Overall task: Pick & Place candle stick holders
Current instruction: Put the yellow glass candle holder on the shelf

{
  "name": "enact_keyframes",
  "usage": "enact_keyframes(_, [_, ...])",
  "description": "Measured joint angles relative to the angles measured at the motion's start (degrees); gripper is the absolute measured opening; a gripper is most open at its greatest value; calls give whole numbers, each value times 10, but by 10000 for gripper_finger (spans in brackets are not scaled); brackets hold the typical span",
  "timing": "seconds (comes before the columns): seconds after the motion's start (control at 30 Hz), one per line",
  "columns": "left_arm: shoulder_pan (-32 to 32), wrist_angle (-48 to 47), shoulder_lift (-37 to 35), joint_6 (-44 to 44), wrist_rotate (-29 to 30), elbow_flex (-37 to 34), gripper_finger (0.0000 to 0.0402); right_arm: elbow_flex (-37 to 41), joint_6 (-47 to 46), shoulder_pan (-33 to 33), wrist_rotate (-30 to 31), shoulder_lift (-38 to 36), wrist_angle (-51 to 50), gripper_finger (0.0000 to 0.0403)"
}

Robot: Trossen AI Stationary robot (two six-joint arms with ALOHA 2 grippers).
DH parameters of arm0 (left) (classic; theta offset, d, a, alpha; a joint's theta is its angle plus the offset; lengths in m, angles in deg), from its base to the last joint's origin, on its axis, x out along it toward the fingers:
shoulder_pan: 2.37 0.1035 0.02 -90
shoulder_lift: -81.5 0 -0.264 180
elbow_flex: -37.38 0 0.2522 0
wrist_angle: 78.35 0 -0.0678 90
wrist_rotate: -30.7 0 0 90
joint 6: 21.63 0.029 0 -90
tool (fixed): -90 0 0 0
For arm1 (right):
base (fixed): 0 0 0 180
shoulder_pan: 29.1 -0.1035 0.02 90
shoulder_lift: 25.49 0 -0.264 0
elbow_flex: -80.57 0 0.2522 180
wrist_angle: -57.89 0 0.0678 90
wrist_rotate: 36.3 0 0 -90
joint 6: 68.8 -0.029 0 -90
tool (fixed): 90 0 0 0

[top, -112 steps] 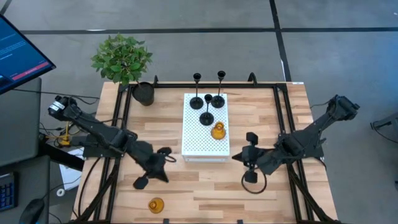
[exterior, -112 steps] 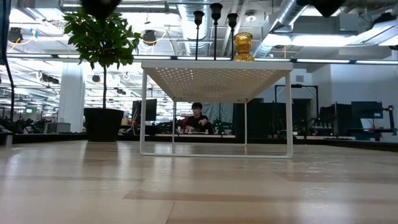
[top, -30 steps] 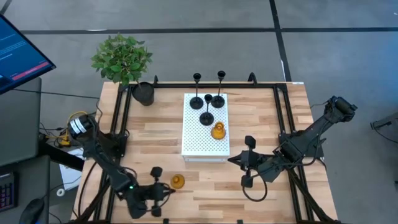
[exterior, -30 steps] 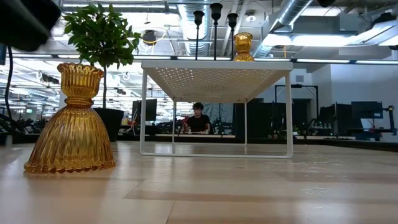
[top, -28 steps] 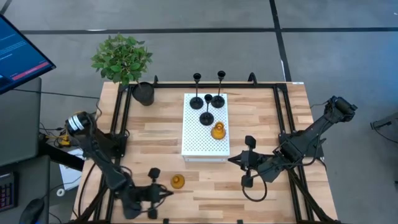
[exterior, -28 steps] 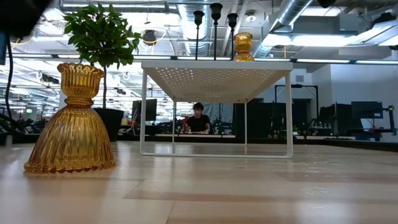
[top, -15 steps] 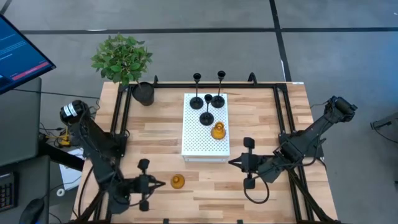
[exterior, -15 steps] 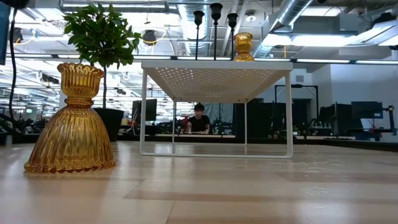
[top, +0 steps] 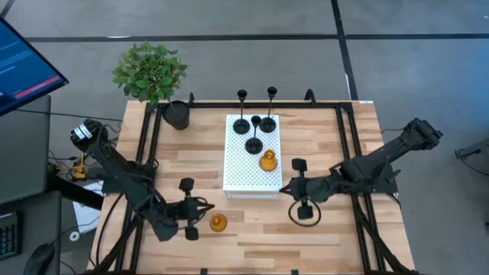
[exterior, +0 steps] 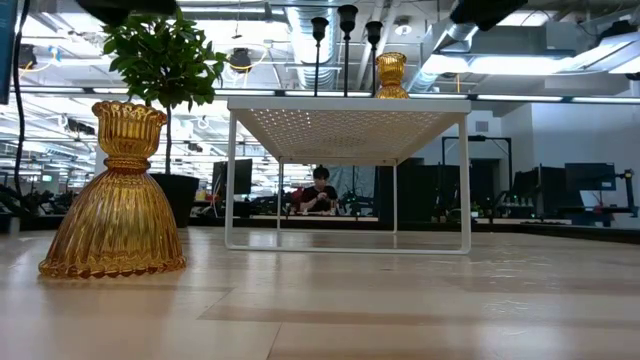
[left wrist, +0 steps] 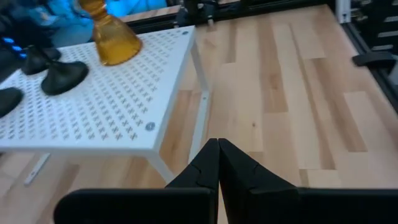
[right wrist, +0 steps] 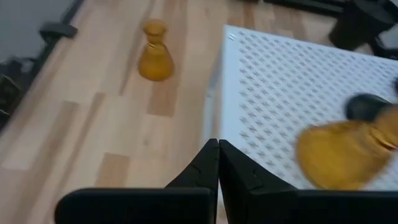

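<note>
An amber holder (exterior: pixel 113 196) stands on the wooden table (exterior: pixel 400 310) at the left, close to the camera. Behind it is a plant (exterior: pixel 165 62) in a black pot. A white perforated stand (exterior: pixel 348 105) carries three thin black holders (exterior: pixel 346 40) and a second amber holder (exterior: pixel 391 74). Far behind, a person (exterior: pixel 319 192) sits.

A potted plant (top: pixel 153 76) stands at the table's (top: pixel 191 168) far left corner; a white perforated stand (top: pixel 248 172) sits mid-table.
</note>
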Motion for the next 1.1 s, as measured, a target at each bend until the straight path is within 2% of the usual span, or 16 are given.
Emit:
enact_keyframes(0.27, [78, 1, -31, 82, -71, 0, 3, 8, 38, 24, -1, -61, -24, 0])
enact_keyframes(0.37, [109, 3, -44, 111, -99, -13, 4, 39, 56, 28, -1, -100, 10, 0])
enact_keyframes(0.5, [161, 20, -85, 110, -134, -66, 4, 103, 56, 44, -1, -160, 52, 0])
enact_keyframes(0.6, [198, 60, -130, 112, -201, -100, 4, 140, 32, 58, -1, -203, 69, 0])
enact_keyframes(0.7, [226, 62, -181, 110, -273, -123, 4, 161, 13, 66, -1, -235, 70, 0])
enact_keyframes(0.8, [244, 61, -226, 85, -335, -143, 4, 176, 12, 67, -1, -260, 64, 0])
enact_keyframes(0.93, [256, 59, -261, -13, -428, -165, 4, 177, 3, 67, -1, -268, 58, 0])
enact_keyframes(1.1, [255, 61, -241, -103, -444, -175, 4, 177, 5, 70, 5, -263, 59, 0])
